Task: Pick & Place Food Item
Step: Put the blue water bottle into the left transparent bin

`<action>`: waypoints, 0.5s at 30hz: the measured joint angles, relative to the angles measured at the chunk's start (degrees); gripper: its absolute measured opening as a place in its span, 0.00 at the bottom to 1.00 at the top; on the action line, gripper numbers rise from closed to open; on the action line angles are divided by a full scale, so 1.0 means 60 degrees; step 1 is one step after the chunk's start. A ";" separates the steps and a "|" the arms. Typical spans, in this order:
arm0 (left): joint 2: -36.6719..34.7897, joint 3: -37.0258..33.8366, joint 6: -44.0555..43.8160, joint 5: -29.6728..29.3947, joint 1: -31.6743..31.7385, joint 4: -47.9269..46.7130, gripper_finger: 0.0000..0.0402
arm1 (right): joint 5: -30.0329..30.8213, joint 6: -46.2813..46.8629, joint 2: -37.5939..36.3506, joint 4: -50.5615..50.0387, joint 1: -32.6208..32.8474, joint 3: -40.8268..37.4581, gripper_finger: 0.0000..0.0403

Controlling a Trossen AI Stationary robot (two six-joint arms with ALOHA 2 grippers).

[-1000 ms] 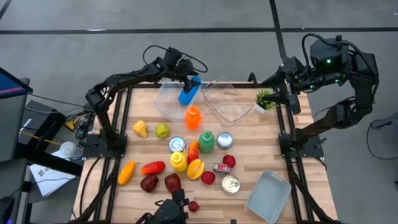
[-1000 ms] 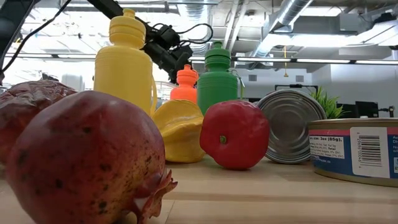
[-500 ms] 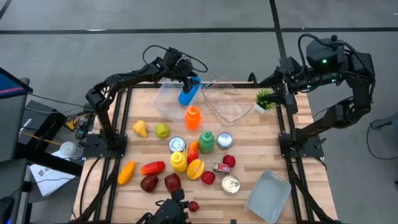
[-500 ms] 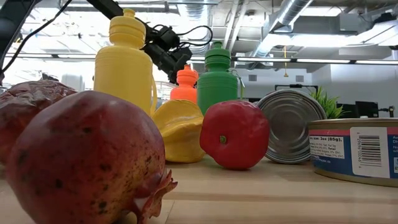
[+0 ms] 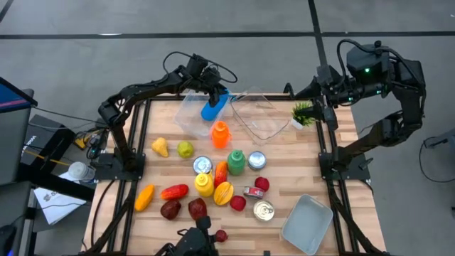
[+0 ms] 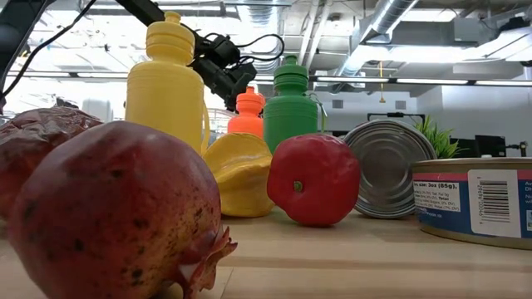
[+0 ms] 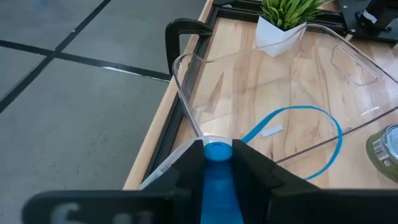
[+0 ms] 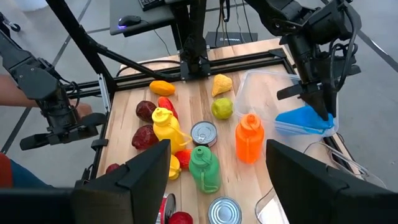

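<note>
High view: a blue bottle (image 5: 214,107) lies on its side in a clear plastic container (image 5: 190,114) at the table's far edge, its long axis slanting, the upper end toward the left gripper (image 5: 215,91) and the lower end toward the orange bottle (image 5: 220,134) just beside the container. The left gripper's fingers are clamped on the blue bottle's upper end. The bottle is plain bright blue, smooth and unlabelled.

The left wrist view alone shows the grip close up: both dark fingers (image 7: 258,172) press the sides of a rounded blue end, with a second clear container (image 7: 298,93) and a small potted plant (image 7: 287,18) beyond it. The right wrist view alone shows the bottle from the opposite side, tilted against the container wall. The low view does not show the blue bottle, only the left arm behind a yellow bottle (image 6: 169,83).

The right gripper (image 5: 333,114) hangs near the potted plant, fingers apart and holding nothing.
</note>
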 joint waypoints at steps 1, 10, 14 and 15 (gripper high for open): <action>0.0000 0.0000 0.0000 -0.0003 0.0000 0.0004 0.11 | 0.0000 -0.0003 0.0000 0.0000 0.0000 0.0000 0.63; -0.0155 -0.0007 -0.0007 0.0001 0.0000 0.0113 0.10 | -0.0004 0.0000 0.0000 0.0000 0.0000 0.0000 0.63; -0.0703 -0.0007 -0.0257 0.0019 0.0000 0.0572 0.08 | -0.0004 0.0000 0.0000 0.0004 0.0000 0.0000 0.63; -0.0857 -0.0007 -0.0336 0.0027 0.0000 0.0646 0.08 | -0.0004 -0.0001 0.0000 0.0004 0.0000 0.0000 0.63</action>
